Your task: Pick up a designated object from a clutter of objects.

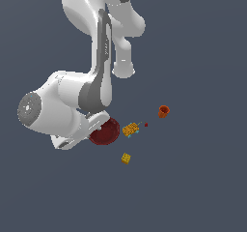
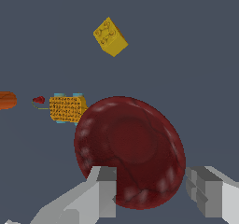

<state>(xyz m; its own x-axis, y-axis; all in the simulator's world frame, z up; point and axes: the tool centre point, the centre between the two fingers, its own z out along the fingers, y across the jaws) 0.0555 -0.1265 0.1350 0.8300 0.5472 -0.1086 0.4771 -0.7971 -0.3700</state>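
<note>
**Only the ground lies outside the job**

Apart from the work itself, all I have on my screens is the ground surface (image 1: 202,192). In the exterior view it is flat and matt, a dark slate blue-grey in one even tone, and it runs to all four borders of the picture. The wrist view shows the same surface (image 2: 186,41) in the same plain colour, filling the whole background.

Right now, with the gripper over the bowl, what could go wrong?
1. The gripper is open with one finger over the bowl's inside and the other outside its rim; the thin, sloped rim may slip on closing.
2. The larger yellow block is close to the bowl, so a nudge could shove it.
</note>
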